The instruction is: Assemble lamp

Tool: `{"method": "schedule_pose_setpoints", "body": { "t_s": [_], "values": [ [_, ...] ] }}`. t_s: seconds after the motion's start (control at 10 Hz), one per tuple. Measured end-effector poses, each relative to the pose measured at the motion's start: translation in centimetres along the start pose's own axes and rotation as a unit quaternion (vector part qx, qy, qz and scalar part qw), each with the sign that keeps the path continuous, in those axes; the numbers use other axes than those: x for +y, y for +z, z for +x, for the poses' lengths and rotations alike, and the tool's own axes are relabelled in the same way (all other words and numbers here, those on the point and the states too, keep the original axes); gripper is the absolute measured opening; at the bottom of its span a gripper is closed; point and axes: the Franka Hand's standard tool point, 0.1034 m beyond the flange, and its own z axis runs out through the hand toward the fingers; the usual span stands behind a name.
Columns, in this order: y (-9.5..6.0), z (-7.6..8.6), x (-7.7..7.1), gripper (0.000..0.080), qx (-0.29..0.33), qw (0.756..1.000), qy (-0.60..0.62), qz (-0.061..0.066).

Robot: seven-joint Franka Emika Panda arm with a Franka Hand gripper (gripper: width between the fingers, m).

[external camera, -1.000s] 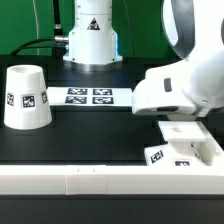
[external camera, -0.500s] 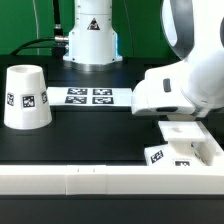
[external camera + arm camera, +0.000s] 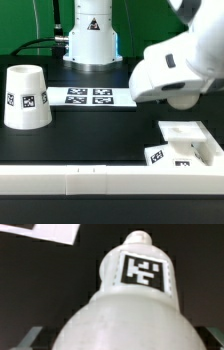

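Observation:
In the wrist view the white bulb (image 3: 130,308) fills the frame, its round body between my fingers and its short neck with a square tag pointing away. My gripper (image 3: 125,339) is shut on the bulb, with a grey fingertip (image 3: 33,336) showing at each side. In the exterior view my arm (image 3: 170,72) hangs blurred above the table at the right and hides part of the bulb. The flat square base (image 3: 185,140) lies below it at the front right. The tapered shade (image 3: 26,97) stands mouth down at the exterior view's left.
The marker board (image 3: 90,97) lies flat in the middle of the black table, and a corner of it shows in the wrist view (image 3: 40,232). The arm's white pedestal (image 3: 90,35) stands at the back. A white rail (image 3: 100,180) runs along the front edge.
My arm has risen from just above the base. The base now shows more fully. The shade has not moved.

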Motion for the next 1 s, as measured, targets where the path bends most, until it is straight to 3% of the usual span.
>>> {"method": "schedule_pose_setpoints", "body": {
  "t_s": [0.2,0.6,0.8,0.9,1.0],
  "values": [
    [-3.8,-2.0,1.7,0.0574,0.013,0.999,-0.039,0.003],
    [-4.9,-0.6,2.1,0.0576,0.066,0.997,-0.035,0.001],
    [-5.6,-0.2,2.6,0.0576,0.151,0.988,-0.033,-0.010],
    [-6.8,-0.5,3.1,0.0576,0.176,0.983,-0.044,-0.017],
    [-9.4,-0.5,3.6,0.0576,0.226,0.972,-0.053,-0.025]
  ]
}}
